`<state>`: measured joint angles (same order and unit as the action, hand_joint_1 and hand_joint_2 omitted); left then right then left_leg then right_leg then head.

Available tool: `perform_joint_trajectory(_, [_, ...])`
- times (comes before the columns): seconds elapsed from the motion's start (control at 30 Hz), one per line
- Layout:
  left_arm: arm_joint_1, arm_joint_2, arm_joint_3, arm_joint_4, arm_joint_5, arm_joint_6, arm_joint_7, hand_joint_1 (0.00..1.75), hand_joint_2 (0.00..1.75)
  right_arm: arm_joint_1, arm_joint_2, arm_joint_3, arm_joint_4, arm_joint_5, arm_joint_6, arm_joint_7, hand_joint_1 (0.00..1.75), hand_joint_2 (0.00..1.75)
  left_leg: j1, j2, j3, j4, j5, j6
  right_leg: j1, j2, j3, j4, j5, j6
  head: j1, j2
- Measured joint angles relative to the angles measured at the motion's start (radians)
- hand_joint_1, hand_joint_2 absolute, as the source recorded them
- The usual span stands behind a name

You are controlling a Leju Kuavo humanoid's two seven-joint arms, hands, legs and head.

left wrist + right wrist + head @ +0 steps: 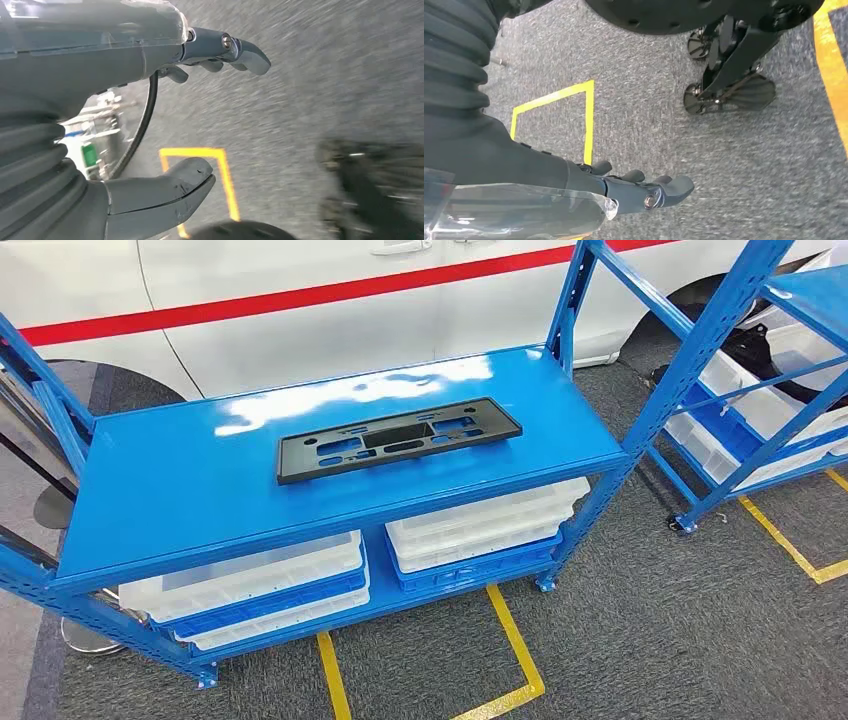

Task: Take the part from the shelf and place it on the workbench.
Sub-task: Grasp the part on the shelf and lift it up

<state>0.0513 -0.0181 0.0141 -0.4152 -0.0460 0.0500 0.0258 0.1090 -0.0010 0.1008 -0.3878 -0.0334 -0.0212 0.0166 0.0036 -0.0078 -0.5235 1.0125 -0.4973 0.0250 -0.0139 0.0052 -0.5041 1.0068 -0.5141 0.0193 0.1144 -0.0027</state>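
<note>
The part (398,440), a long flat black plastic plate with several cut-outs, lay flat on the upper board of the blue shelf (180,500), roughly at the middle of the board and a little nearer its front edge than its rear edge, its long side running along the board's length. Nothing else lay on that board, and nothing touched the part. The shelf's blue uprights rose at the board's rear corners, and another upright rose from the right front corner.

Under the board, on the lower level, sat stacks of white and blue bins (260,585) on the left and more white trays (480,525) on the right, side by side. Behind the shelf stood a white car (300,300) with a red stripe along its side. A second blue rack (760,410) holding pale bins stood to the right, well apart from the first. Yellow floor lines (515,650) marked the grey carpet in front of the shelf.

The left hand (200,115) hung over the carpet, released, its thumb and fingers (245,50) apart with nothing between them; a yellow corner mark showed beyond it. The right hand (634,187) hung likewise over the carpet, holding nothing, its fingers (674,186) extended and slightly curved, near another yellow corner mark.
</note>
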Motion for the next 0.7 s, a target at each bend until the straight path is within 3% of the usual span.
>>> perform_joint_trajectory(0.17, [-0.061,0.012,0.021,0.004,-0.02,0.003,0.027,0.0,1.75,-0.038,-0.01,0.075,0.003,-0.041,-0.017,0.001,0.0,1.75,0.0,0.0,0.001,0.0,0.001,0.0,0.0,0.0,0.0,0.001,0.001,0.0,0.0,0.0])
perform_joint_trajectory(0.27, [-0.097,0.05,0.053,0.017,-0.02,-0.022,0.036,0.0,0.44,-0.073,-0.032,0.137,0.012,-0.073,-0.03,-0.011,0.0,1.75,0.0,0.0,0.001,0.0,0.002,-0.001,0.0,0.0,0.0,0.001,0.001,0.0,0.0,0.0])
perform_joint_trajectory(0.3, [-0.107,0.066,0.064,0.023,-0.018,-0.034,0.037,0.0,0.0,-0.086,-0.041,0.155,0.016,-0.083,-0.034,-0.02,0.0,1.31,0.0,0.0,0.001,0.0,0.002,-0.001,0.0,0.0,0.0,0.002,0.001,0.0,0.0,0.0])
perform_joint_trajectory(0.4, [-0.131,0.116,0.092,0.043,-0.012,-0.075,0.034,0.0,0.0,-0.122,-0.068,0.199,0.031,-0.111,-0.041,-0.061,0.0,0.0,0.0,0.0,0.001,0.0,0.002,-0.001,0.0,0.0,-0.001,0.002,0.001,0.0,0.0,0.0])
perform_joint_trajectory(0.7, [-0.141,0.232,0.15,0.088,0.009,-0.18,-0.007,0.0,0.0,-0.182,-0.142,0.252,0.065,-0.129,-0.006,-0.314,0.0,0.0,0.0,0.0,-0.001,0.0,0.002,-0.001,0.0,0.0,-0.002,0.003,0.001,0.0,0.0,0.0])
